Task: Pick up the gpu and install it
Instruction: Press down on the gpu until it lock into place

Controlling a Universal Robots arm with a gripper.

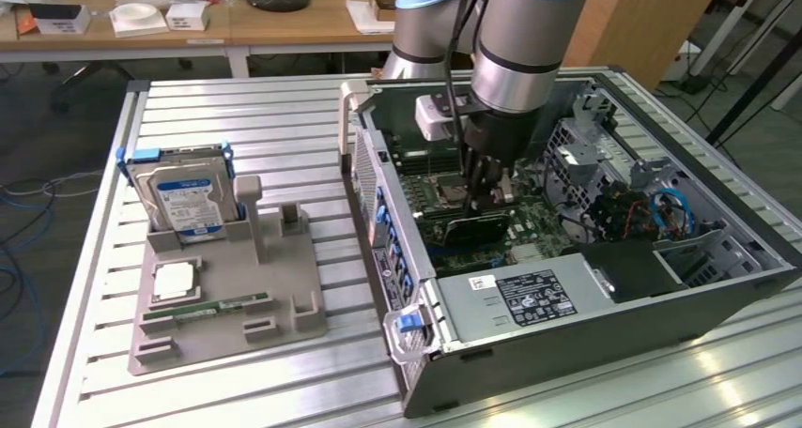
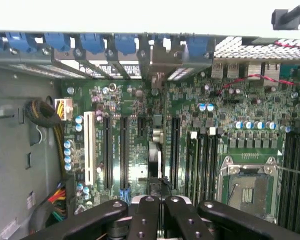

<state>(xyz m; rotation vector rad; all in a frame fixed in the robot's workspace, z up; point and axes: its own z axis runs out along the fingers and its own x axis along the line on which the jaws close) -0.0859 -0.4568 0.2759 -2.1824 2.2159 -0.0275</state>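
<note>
Gripper inside the case, gpu standing edge-on over the motherboard

Exterior view. We see the arm reaching down into the open computer case [image 1: 701,287], which lies on its side on the slatted table [image 1: 251,109]. The gripper [image 1: 483,198] hangs low over the motherboard [image 1: 426,179], and a dark card, the gpu [image 1: 476,229], stands on edge directly beneath its fingers, touching them. We judge the fingers to be drawn together on nothing, at the card's upper edge. The power supply [image 1: 527,297] sits just beside the card, toward the near end of the case. Well apart, on the exterior view's left, the grey parts holder [image 1: 225,315] carries the hard drive [image 1: 188,198] upright and a RAM stick [image 1: 207,308] lying flat.

Wrist view. We look down past the black fingers [image 2: 150,215] onto the board. The gpu [image 2: 155,157] appears as a thin dark edge running away from the fingers, between two long black expansion slots [image 2: 124,150], toward the rear bracket openings with blue clips [image 2: 125,45]. The CPU socket [image 2: 247,187] lies off to one side. We cannot tell whether the card's edge is already seated in a slot or merely above one.

Step in hand, as we judge it: installation, with pickup done. The move calls for the card's edge to line up squarely with its slot and its bracket with a rear opening, then a straight, even press.
</note>
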